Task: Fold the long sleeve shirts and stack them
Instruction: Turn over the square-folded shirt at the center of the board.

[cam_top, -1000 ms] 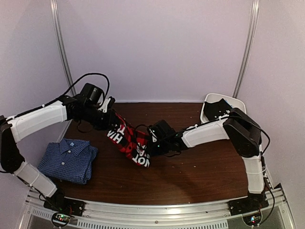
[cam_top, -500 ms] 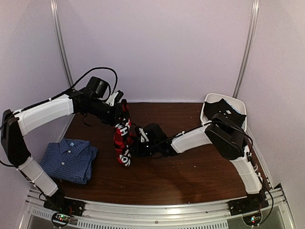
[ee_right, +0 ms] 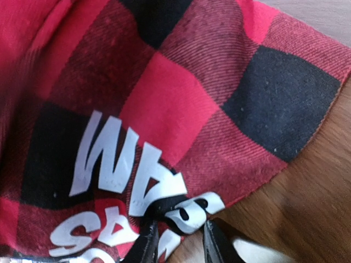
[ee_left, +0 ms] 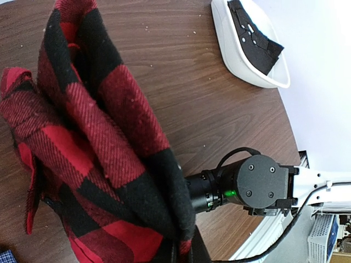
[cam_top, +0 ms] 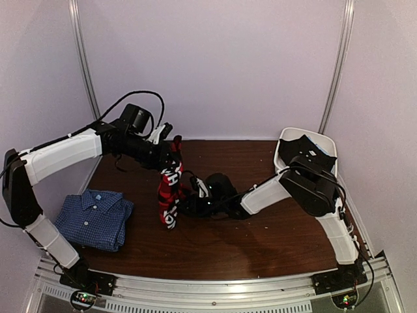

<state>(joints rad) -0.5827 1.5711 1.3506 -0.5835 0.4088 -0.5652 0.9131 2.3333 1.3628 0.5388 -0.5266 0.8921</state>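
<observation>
We find the left hand (cam_top: 173, 145) clamped on the top of the plaid shirt (cam_top: 170, 190), which hangs from it in a narrow bunch just toward 9 o'clock from the middle of the surface (cam_top: 273, 238). The right hand (ee_right: 178, 235) sits low at 3 o'clock of the bunch, its fingers a little apart at the lettered hem; we cannot tell whether they touch the cloth. The blue shirt (cam_top: 92, 218) lies folded at 8 o'clock, well apart from the plaid shirt.
</observation>
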